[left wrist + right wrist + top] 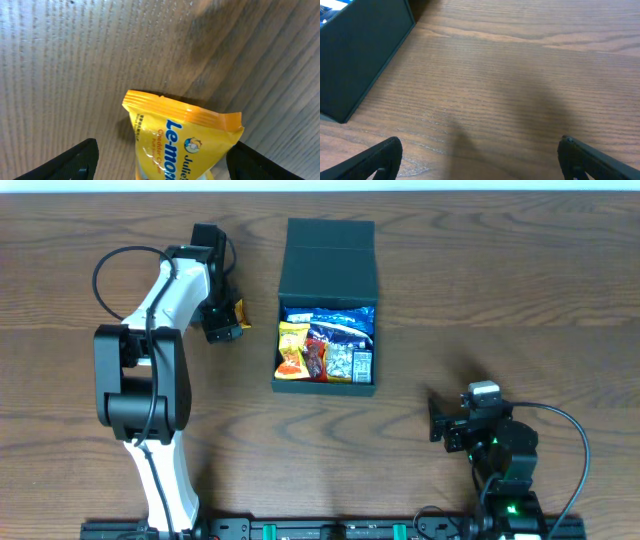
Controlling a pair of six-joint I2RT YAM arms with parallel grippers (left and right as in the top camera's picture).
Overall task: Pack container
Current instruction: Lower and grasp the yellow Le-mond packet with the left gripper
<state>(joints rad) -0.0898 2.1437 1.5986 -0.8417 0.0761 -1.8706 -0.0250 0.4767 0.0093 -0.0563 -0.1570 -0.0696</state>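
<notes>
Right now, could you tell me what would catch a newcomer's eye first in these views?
The open dark container in the table's far middle stands out, filled with bright snack packets. Just left of it, the left gripper has a yellow packet between its open jaws.

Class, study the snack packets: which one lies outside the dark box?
The yellow Le-mon packet, lying on the table at the left end effector. The other packets all sit inside the open container.
</notes>
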